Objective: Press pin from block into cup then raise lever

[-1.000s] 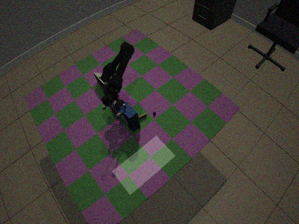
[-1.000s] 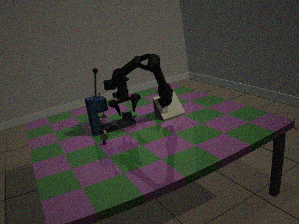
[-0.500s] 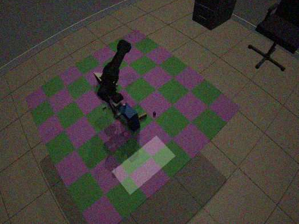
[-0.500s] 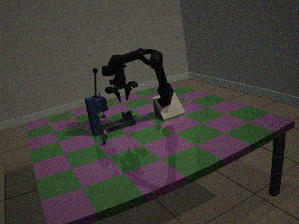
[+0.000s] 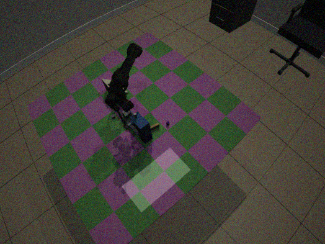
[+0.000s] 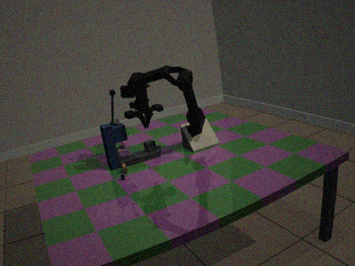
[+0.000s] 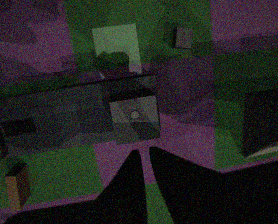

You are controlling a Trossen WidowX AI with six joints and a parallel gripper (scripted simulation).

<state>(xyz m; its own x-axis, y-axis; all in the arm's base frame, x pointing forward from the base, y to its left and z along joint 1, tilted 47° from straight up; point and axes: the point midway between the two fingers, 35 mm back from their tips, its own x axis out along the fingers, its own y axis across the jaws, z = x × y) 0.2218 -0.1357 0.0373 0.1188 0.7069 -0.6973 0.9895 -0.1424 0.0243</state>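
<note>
One checkered tabletop (image 5: 217,151) (image 6: 237,185) (image 7: 45,170) is seen, patterned in green and pink, with one of its legs (image 6: 328,202) in sight. Beyond it, one drawer cabinet (image 5: 232,8) and one office chair (image 5: 305,30) are placed on the tiled floor. One black arm (image 5: 120,77) (image 6: 159,73) is mounted on one pale wedge (image 5: 105,82) (image 6: 208,141).

One blue press (image 5: 141,121) (image 6: 109,147) is set upright on the tabletop, with one lever (image 6: 112,107) raised and tipped by one round knob (image 6: 112,92). One long, dark bed (image 5: 129,125) (image 6: 139,158) (image 7: 65,107) is stretched out low from the press.

One pincer (image 6: 146,127) (image 7: 144,155) is held pointing downward above the bed, its two fingers brought nearly together with nothing pinched. One grey block (image 6: 149,146) (image 7: 135,120) is rested on the bed, well apart from the one punch (image 6: 122,147). One round pin (image 7: 135,115) is seen in its top.

One orange-brown piece (image 5: 154,126) (image 6: 124,168) (image 7: 18,187) is placed just beside the bed, near the press. One smaller grey piece (image 7: 183,37) is seen apart from the bed. One tiny dark piece (image 5: 167,123) (image 6: 122,177) is left near the orange-brown one.
</note>
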